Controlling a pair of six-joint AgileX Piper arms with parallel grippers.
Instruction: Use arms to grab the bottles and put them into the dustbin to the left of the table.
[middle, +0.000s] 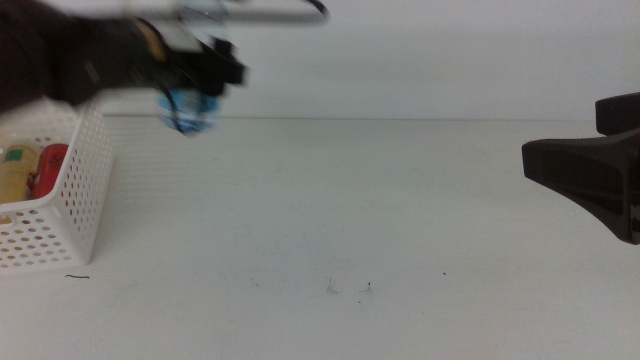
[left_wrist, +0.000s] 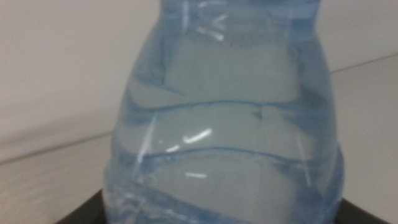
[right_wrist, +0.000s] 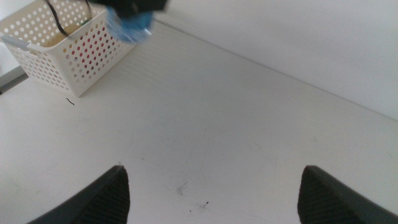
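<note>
My left gripper (middle: 210, 72), blurred by motion, is shut on the small clear blue water bottle (middle: 188, 110) and holds it in the air just right of the dustbin. The bottle fills the left wrist view (left_wrist: 230, 124) and also shows in the right wrist view (right_wrist: 130, 26). The white perforated dustbin (middle: 70, 210) stands at the table's left and shows in the right wrist view (right_wrist: 68, 56). The yellow tea bottle (middle: 18, 170) and the red can (middle: 48, 165) lie inside it. My right gripper (middle: 540, 160) (right_wrist: 214, 186) is open and empty at the right side.
The white table (middle: 380, 220) has a few dark specks (middle: 330, 288) near the front and a thin dark scrap (middle: 77, 277) in front of the dustbin. A pale wall rises behind the table's far edge.
</note>
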